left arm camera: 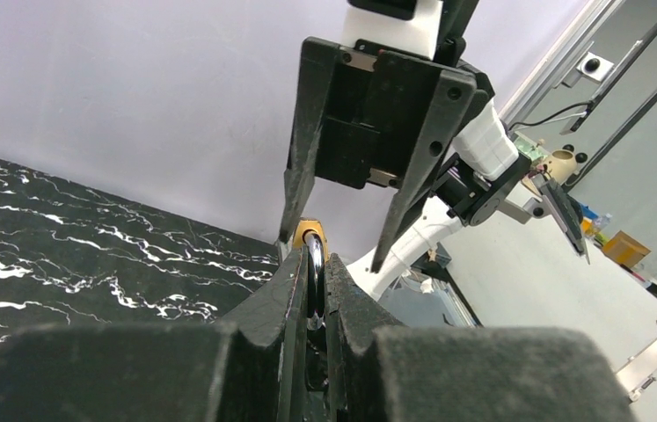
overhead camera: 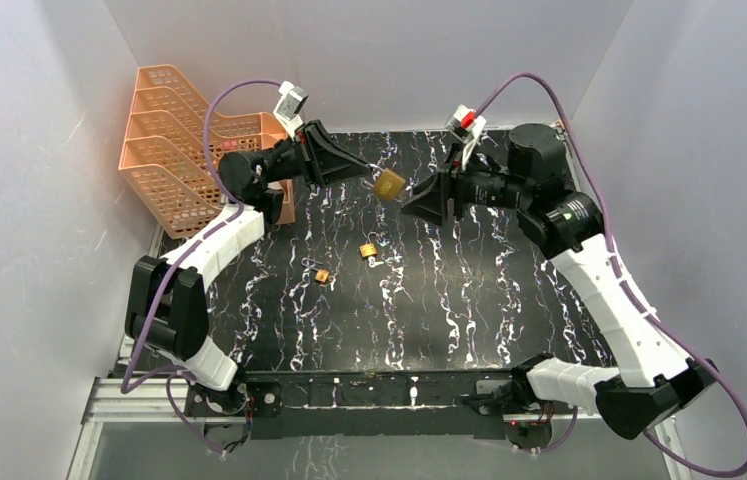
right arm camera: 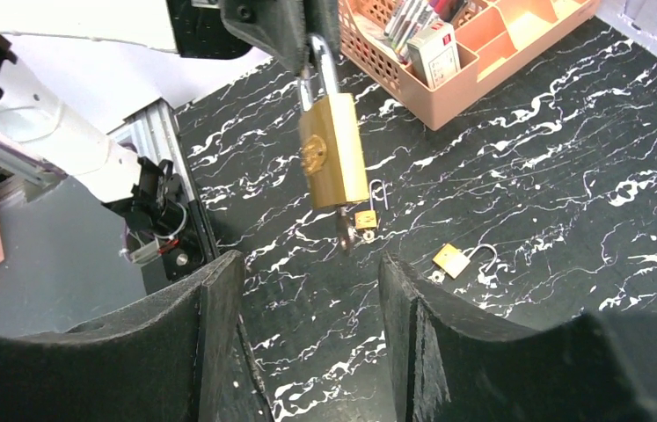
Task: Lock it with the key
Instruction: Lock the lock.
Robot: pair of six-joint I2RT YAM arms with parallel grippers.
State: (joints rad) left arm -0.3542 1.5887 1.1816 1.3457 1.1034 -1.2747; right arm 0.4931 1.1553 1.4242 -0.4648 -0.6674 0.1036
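Brass padlock (right arm camera: 333, 149): hangs in mid-air over the marbled table (overhead camera: 449, 300), toward 12 o'clock in the overhead view, body downward
Left gripper (overhead camera: 361, 170): fingers pinched shut on the steel shackle (left arm camera: 314, 264), carrying the lock's whole weight
Right gripper (right arm camera: 311, 264): fingers spread wide, holding nothing, at 4 o'clock of the lock
Key (right arm camera: 343, 230): small dark stub in the keyway underneath (partly blurred)
Handling: probably dense, rigid, smooth metal that may swing on its shackle; pinch the key's flat head squarely before turning
Small padlocks (overhead camera: 369, 250): two lying on the table, at 6 and 7 o'clock of the held one
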